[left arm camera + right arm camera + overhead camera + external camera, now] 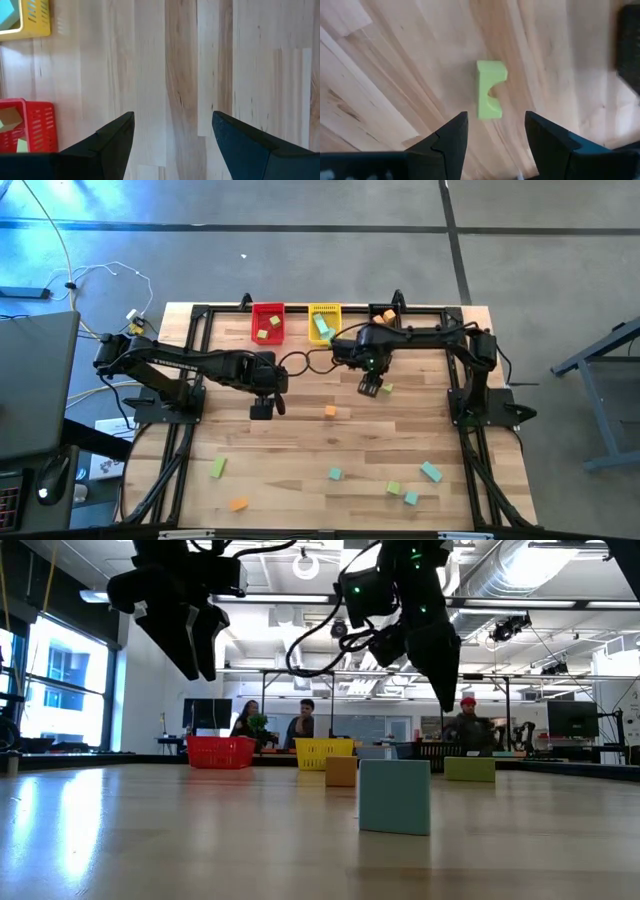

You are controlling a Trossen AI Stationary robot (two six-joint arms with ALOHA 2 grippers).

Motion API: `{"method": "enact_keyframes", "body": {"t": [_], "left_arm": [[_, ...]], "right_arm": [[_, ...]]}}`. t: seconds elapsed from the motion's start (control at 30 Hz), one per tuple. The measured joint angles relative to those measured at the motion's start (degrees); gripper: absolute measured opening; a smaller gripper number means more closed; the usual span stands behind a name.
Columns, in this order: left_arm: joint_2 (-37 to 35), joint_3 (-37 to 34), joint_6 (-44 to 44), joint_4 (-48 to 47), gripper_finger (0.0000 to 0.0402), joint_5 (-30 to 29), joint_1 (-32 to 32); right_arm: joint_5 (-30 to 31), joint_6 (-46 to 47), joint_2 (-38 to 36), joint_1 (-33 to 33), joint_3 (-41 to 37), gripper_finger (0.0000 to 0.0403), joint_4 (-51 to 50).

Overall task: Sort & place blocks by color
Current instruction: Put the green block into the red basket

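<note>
While the right gripper (pixel 495 132) hangs with fingers spread, the yellow-green block (pixel 490 90) lies just above their gap, centre frame; left gripper (pixel 172 135) waits, also spread.

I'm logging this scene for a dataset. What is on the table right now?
red bin: one, far edge, holds two yellow-green pieces
yellow bin: one, beside the red bin, holds teal
loose orange blocks: two, mid-table and near-left
loose teal blocks: three, near-right
loose yellow-green blocks: three, one below the right end effector
left end effector: open, over bare wood
right end effector: open
</note>
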Motion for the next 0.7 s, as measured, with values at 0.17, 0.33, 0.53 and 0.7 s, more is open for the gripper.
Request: {"method": "enact_keyframes", "body": {"t": [0.17,0.33,0.53,0.7], "left_arm": [[0.01,0.00,0.72,0.02,0.0255,0.00,0.00],[0.01,0.00,1.42,0.04,0.0255,0.00,0.00],[0.01,0.00,1.41,0.06,0.0255,-0.05,0.00],[0.01,0.00,1.41,0.07,0.0255,-0.09,0.00]], "right_arm": [[-0.28,0.96,-0.07,1.17,-6.11,0.0183,2.81],[-0.28,2.13,-0.11,2.05,-10.80,0.0183,7.75],[0.08,1.70,-0.11,2.43,-15.41,0.0183,14.39],[2.36,1.68,-0.11,2.40,-18.67,0.0177,17.95]]}}
